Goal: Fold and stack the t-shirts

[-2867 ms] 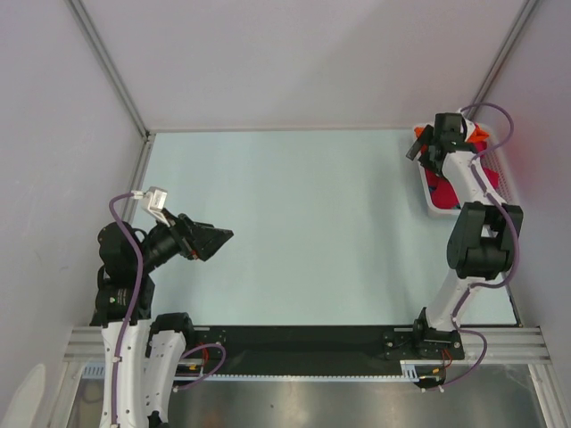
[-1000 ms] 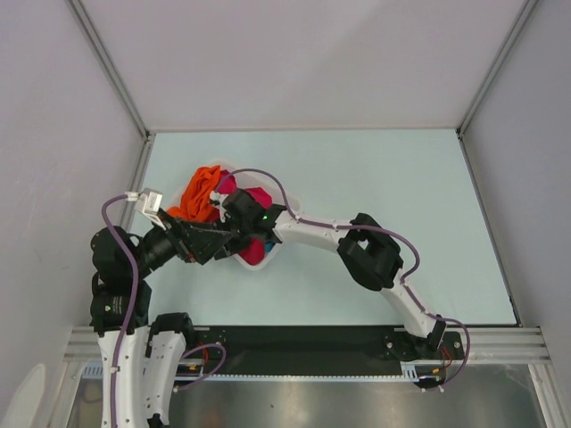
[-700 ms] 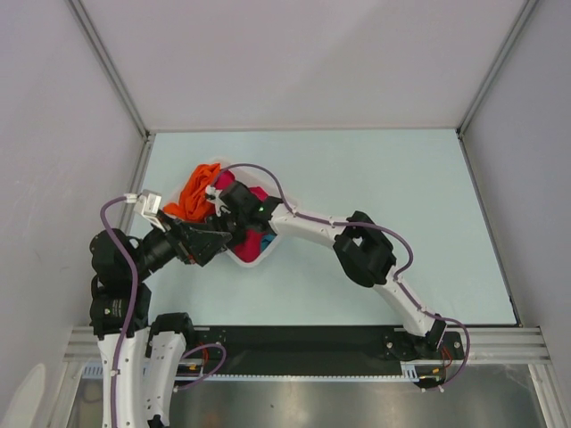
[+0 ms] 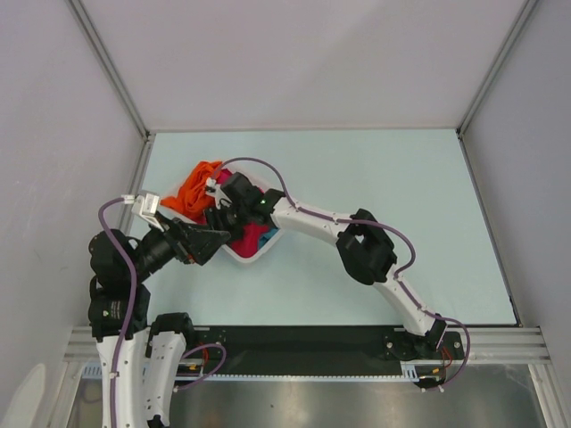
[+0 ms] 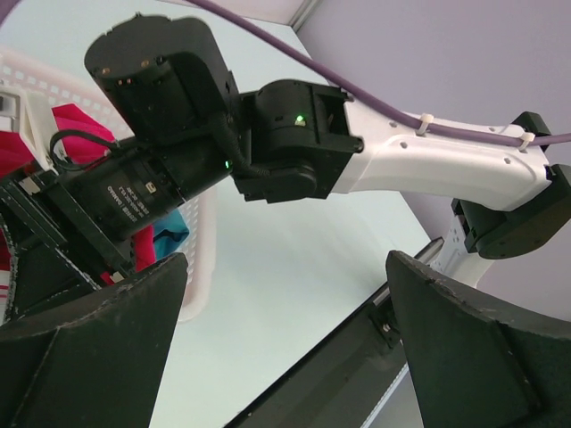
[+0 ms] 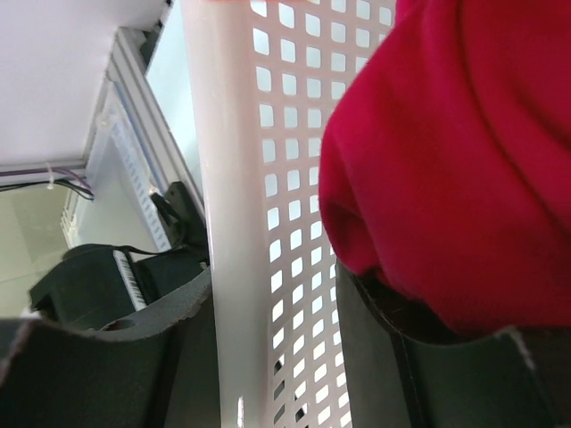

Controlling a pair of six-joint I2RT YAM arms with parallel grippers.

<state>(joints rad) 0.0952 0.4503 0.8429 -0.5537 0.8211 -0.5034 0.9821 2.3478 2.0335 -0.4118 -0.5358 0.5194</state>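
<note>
- The table (image 4: 384, 196) carries a white mesh basket (image 4: 243, 257) on its left part, where both arms meet.
- The basket holds 3 bunched, unfolded t-shirts. The orange t-shirt (image 4: 190, 185) spills over the far-left rim. The crimson t-shirt (image 4: 255, 237) fills the nearer part. The teal t-shirt (image 5: 171, 234) shows only as a small patch low against the wall.
- The right pincer (image 6: 272, 299) is clamped on the basket's perforated wall, 1 finger outside and 1 inside under crimson cloth.
- The left pincer (image 5: 285, 267) is spread wide and holds nothing, just beside the basket's near-left edge.
</note>
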